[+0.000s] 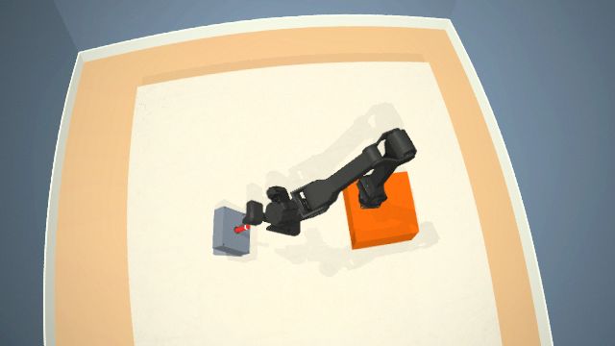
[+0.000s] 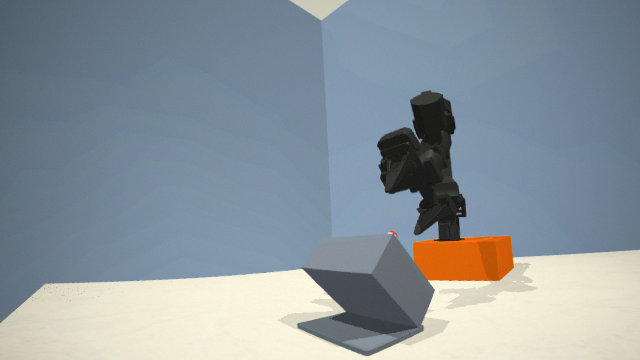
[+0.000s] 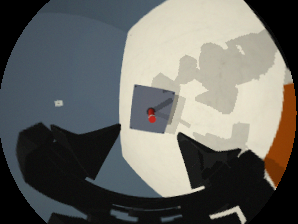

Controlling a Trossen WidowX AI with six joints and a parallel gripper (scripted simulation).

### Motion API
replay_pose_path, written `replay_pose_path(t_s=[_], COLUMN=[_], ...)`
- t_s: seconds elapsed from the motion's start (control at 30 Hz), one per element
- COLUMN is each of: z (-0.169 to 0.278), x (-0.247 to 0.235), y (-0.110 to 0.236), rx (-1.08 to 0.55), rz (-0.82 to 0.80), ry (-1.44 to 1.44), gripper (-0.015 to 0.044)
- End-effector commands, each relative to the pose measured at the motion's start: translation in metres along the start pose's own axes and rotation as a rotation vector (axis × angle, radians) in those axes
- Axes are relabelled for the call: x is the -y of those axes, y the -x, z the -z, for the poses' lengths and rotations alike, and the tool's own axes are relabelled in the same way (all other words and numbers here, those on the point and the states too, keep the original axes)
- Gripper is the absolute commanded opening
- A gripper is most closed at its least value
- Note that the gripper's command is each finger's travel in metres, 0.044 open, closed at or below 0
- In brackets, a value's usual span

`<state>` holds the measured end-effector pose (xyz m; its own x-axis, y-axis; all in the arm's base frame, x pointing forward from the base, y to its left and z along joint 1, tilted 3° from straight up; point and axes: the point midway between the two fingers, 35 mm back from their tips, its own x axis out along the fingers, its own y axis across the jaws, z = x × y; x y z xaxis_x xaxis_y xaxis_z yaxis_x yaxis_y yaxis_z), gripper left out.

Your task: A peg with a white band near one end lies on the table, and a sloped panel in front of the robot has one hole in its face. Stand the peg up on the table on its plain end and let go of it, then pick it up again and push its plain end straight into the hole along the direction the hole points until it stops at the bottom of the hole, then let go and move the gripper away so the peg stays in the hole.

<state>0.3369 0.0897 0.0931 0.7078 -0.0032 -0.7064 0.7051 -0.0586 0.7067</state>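
Note:
The red peg sticks in the hole in the face of the grey sloped panel. Its white-banded end points out toward the arm. In the exterior view only its tip shows above the panel's top edge. My gripper is open and empty. It hangs in the air a short way back from the peg, facing the panel and touching neither. The hole itself is hidden by the peg.
The arm stands on an orange base block to the right of the panel. The cream table top has a tan border and a raised white rim.

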Motion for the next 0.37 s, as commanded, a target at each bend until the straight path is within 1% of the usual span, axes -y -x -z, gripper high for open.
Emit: replay_pose_path(t_s=[0.0,0.33], z=[-0.0002,0.0001], x=[-0.0014,-0.0001], y=[0.0060,0.0156], rx=[0.002,0.001], rz=[-0.008,-0.007], ry=[-0.007,-0.006], gripper=[0.0440,0.0440])
